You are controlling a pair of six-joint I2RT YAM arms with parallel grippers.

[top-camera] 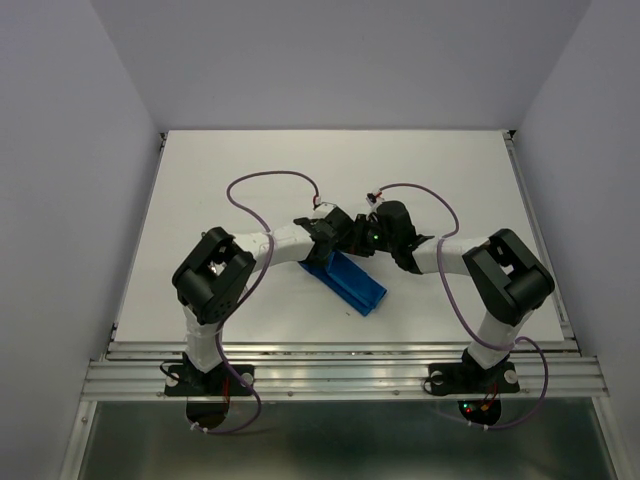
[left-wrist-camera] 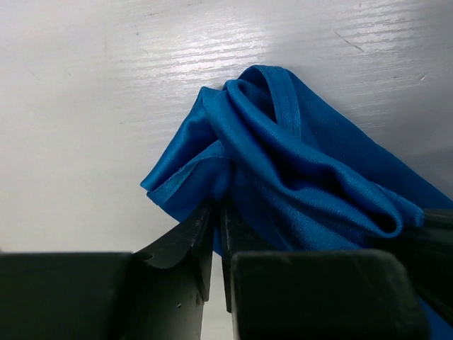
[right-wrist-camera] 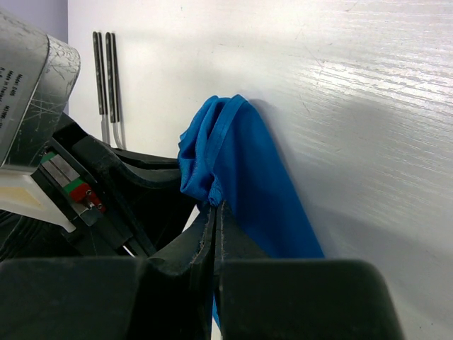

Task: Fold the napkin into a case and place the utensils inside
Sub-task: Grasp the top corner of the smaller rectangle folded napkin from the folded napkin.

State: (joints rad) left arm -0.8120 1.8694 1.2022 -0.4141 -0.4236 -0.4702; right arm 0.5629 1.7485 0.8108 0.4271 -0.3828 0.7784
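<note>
Shows a bright blue, creased thin-cloth napkin (top-camera: 355, 285) lying as a narrow folded strip on a flat white bench (top-camera: 220, 180), seen from above. Runs lengthwise on a slant, from the end tucked under the two wrists back toward the near edge and the robot's right. Meets both arms at that one far end, neither nearer than the other, leaving the rest of the strip trailing away unheld. From the left wrist: black left fingers (left-wrist-camera: 185, 244) standing almost together, only a thin slit between them, nipping a bunched corner of the napkin at the tips, loose folds heaped just ahead and to the right of them. From the right wrist: black right fingers (right-wrist-camera: 187, 251) pressed fully together on a hemmed edge of the napkin, cloth standing up just ahead of the tips and falling away to their right. Beyond and to the left of those fingers: two slim black-handled metal utensils (right-wrist-camera: 112, 78) lying parallel on the bench, apart from the cloth; knife and fork not tellable apart. Probably turns next on carrying the pinched end along or across that slanted long axis.
</note>
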